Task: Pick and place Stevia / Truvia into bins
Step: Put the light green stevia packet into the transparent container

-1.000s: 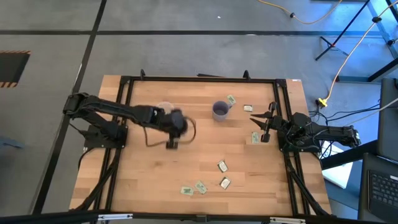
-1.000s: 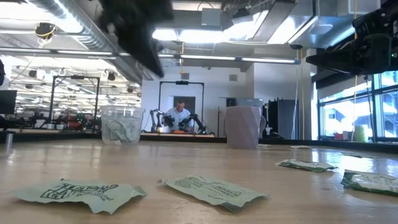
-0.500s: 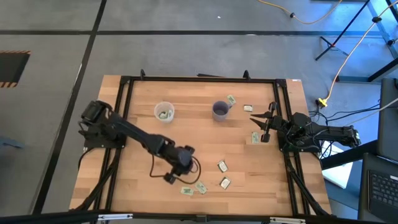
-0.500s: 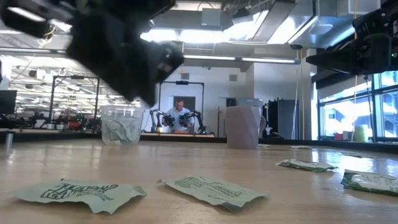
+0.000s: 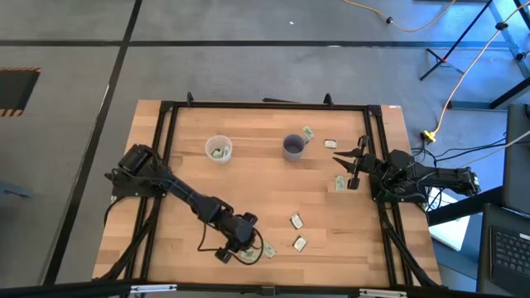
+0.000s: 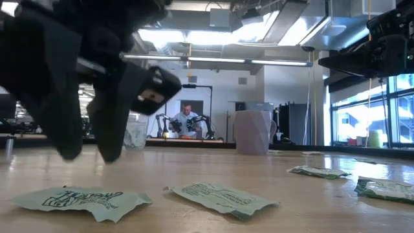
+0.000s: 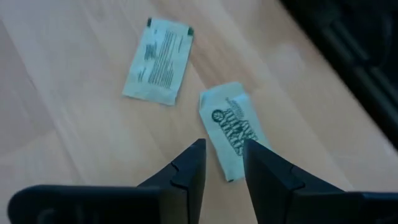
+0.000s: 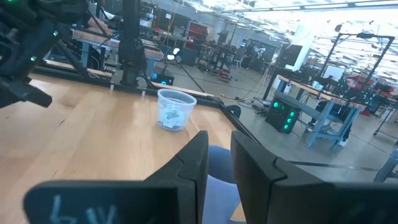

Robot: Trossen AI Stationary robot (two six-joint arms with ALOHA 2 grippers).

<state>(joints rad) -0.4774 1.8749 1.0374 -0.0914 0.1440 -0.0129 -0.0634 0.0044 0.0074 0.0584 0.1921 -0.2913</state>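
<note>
Packets of Stevia / Truvia lie scattered flat on the desk (image 5: 190, 174): two at the near edge under the left hand, two more a little toward the right, others by the mug and by the right arm. The left hand (image 7: 222, 163) hangs low over the nearer packet (image 7: 235, 128), its fingers a narrow gap apart and gripping nothing; a second packet (image 7: 158, 60) lies just beside, printed face up.

Paper this thin and flat gives the fingertips almost no edge, so in my judgement the likeliest failure is the tips sliding over the packet or pushing it along the smooth wood. With the gap this narrow, the fingers may also land on top of it instead of astride it. The neighbouring packet is close enough to be nudged or dragged.

Two bins stand toward the far side: the clear plastic cup (image 5: 218, 149), thin-walled, with packets already inside, and the purple-grey mug (image 5: 293, 146), opaque, with a side handle. Both are small-mouthed, so a crooked release could miss.

The right hand (image 5: 354, 165) waits at the desk's right edge, holding nothing, fingers slightly parted.
</note>
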